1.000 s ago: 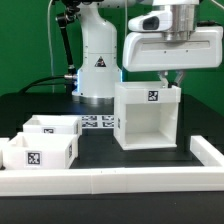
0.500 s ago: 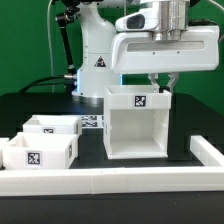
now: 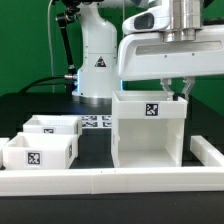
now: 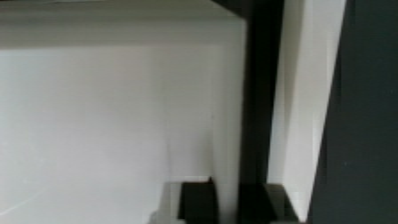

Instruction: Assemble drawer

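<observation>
The drawer's large white housing (image 3: 148,135) stands open-fronted at the exterior view's centre right, with a square tag on its top front edge. My gripper (image 3: 177,92) comes down on the top right of the housing and is shut on one of its walls. In the wrist view the two dark fingertips (image 4: 196,203) sit on either side of a thin white wall (image 4: 242,120) of the housing, with my gripper (image 4: 240,204) closed on it. Two small open-top trays (image 3: 52,127) (image 3: 38,152) with tags stand at the exterior view's left.
A long low white rail (image 3: 110,183) runs along the front and turns up at the exterior view's right (image 3: 207,152). The marker board (image 3: 96,122) lies behind the trays. The robot's base (image 3: 98,62) stands at the back.
The housing, held in my gripper, has moved nearer the front rail and appears larger. Over the last half second it also shifted toward the exterior view's right. The trays have not moved.
</observation>
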Tool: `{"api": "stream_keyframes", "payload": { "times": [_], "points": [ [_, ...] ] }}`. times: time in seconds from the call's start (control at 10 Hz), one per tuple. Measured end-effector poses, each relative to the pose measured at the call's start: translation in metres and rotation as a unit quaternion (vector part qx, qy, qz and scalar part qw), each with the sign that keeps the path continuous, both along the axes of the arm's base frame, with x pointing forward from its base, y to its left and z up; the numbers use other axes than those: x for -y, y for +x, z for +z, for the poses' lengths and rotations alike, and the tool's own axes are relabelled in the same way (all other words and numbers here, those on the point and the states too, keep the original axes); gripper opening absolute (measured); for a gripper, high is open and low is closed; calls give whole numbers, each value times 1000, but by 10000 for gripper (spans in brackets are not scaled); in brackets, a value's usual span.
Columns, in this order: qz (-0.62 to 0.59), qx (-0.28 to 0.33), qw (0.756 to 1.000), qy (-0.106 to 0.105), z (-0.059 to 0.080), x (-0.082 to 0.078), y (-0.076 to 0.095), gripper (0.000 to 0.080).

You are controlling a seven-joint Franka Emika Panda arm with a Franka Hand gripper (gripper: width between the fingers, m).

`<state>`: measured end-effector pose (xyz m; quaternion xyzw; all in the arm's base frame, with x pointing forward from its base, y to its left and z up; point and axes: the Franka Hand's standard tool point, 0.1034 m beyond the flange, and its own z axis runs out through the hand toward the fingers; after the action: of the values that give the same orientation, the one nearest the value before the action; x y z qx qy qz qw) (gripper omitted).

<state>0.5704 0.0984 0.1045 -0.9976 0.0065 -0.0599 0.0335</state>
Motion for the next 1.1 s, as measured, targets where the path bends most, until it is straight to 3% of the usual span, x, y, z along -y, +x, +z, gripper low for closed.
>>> {"api": "stream_keyframes", "payload": {
  "times": [0.1, 0.6, 1.1],
  "points": [
    [-2, 4, 1000, 1, 1, -1, 7, 38],
    [-64, -1, 998, 14, 1, -5, 6, 38],
    [-269, 2, 962, 43, 0, -8, 18, 39]
  ]
}}
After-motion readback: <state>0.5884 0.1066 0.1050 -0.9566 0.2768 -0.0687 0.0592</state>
